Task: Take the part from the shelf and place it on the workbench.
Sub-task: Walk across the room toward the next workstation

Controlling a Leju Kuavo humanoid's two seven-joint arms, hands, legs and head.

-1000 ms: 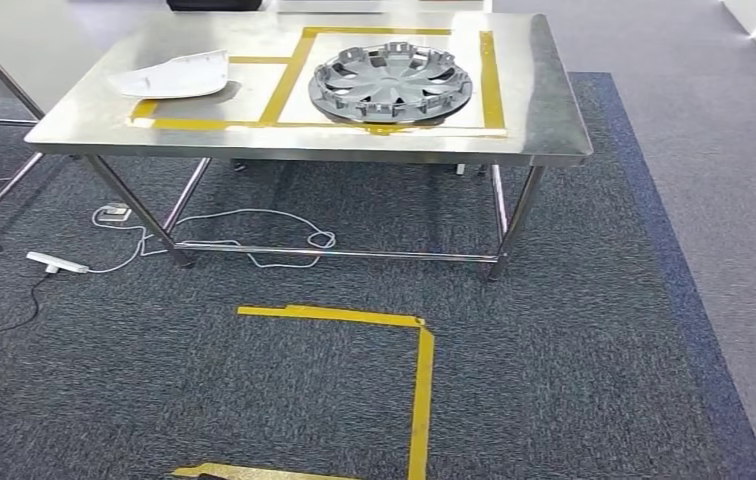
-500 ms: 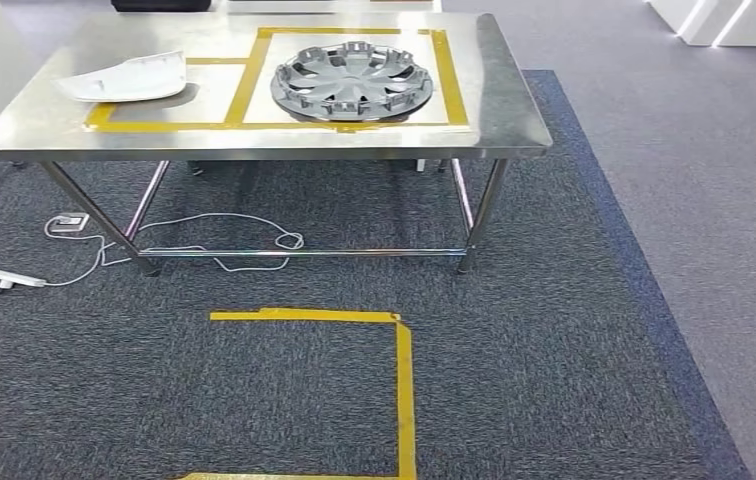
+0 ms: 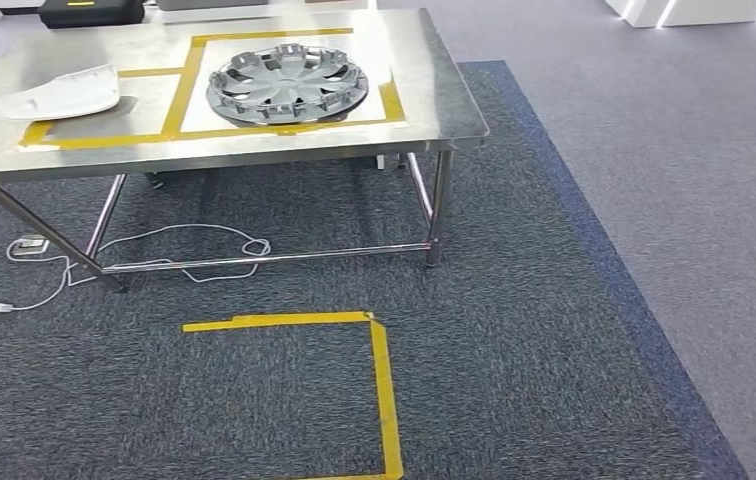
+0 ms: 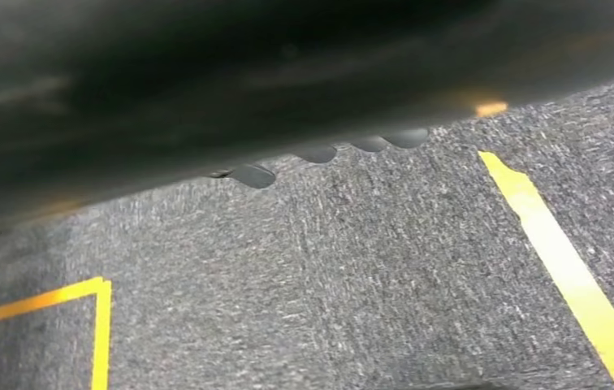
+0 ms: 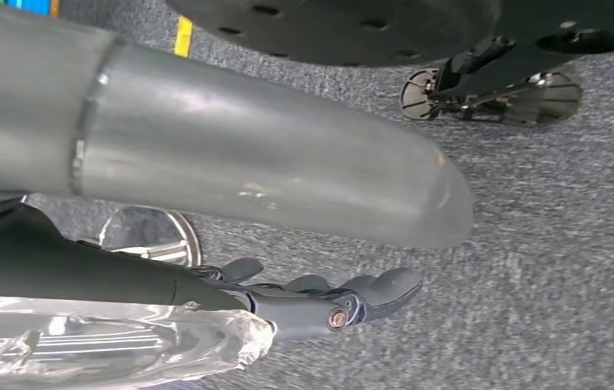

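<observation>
The wheel cover (image 3: 287, 84), which I take to be the part, lies flat on the steel table (image 3: 434, 100), inside the right-hand square of yellow tape and toward the table's near side; a white moulded shell (image 3: 59, 95) rests in the taped area to its left, well apart from it. The right hand (image 5: 320, 305) hangs above the carpet with its dark fingers loosely extended and the thumb apart, grasping nothing. Of the left hand (image 4: 320, 153) a few fingertips peek past a dark blur, so I cannot tell whether it is released or clenched. With both arms low and the table off to the far left, the step in hand looks like walking between the stations. To do it well, the robot should keep its arms close to the body, square up on the yellow floor marking (image 3: 384, 400) before reaching, and steer clear of the table legs and the white cable (image 3: 194, 240) lying beneath them.
</observation>
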